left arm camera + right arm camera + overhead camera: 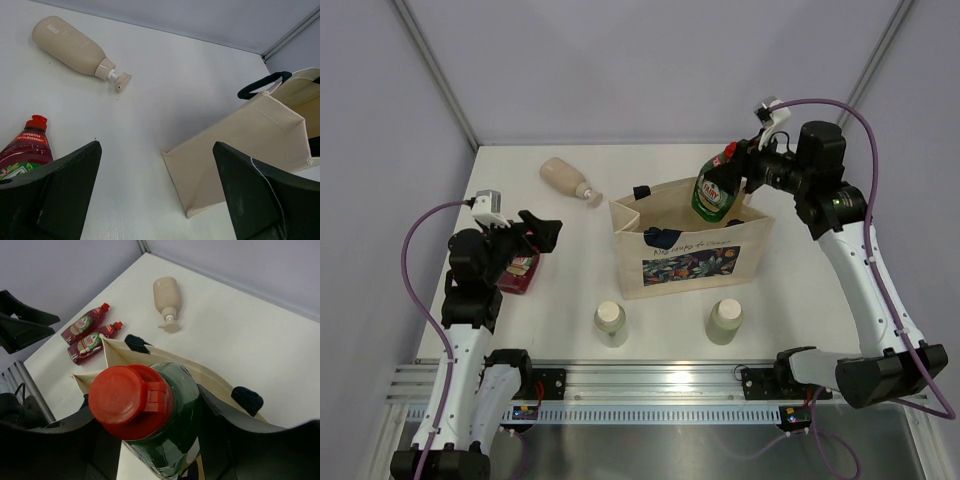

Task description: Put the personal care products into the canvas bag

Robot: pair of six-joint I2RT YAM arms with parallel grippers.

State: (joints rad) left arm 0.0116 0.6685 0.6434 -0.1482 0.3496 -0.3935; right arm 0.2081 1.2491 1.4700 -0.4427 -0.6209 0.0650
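Observation:
My right gripper (734,172) is shut on the green bottle (713,195) with a red cap (131,400), holding it tilted over the open mouth of the canvas bag (632,255). The bag stands upright at mid-table, its navy handle (247,399) draped over the rim. My left gripper (536,233) hangs open at the left, high above two red bottles (85,325) (92,342) lying side by side. A beige pump bottle (565,178) lies at the back left. Two pale cylinders (611,322) (725,320) stand in front of the bag.
A metal rail (650,385) runs along the table's near edge with both arm bases on it. Grey walls close in the back and sides. In the left wrist view the bag's side wall (240,150) shows beyond the right one of my open fingers (65,185).

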